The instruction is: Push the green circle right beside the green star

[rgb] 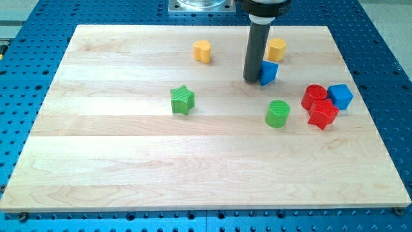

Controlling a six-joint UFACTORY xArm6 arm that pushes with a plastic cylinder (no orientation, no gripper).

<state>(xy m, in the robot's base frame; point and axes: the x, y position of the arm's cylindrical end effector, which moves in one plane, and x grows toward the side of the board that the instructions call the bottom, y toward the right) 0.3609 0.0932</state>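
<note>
Wood of the table point(129, 167) bare along the view's bottom. Farther up, green circle point(278, 113) at centre-right, well apart from green star point(183, 100) to its left. Red blocks point(318, 106) and a blue cube point(340, 96) clustered just right of the circle. Beyond, my tip point(251, 80) above and slightly left of the circle, touching a small blue block point(268, 72). No gripper fitted: bare rod, holding nothing. Probably needs rounding to the circle's right side, then pushing leftward. Two yellow blocks point(203, 50) farthest.

My tip point(252, 80) down on the board, rod upright.
</note>
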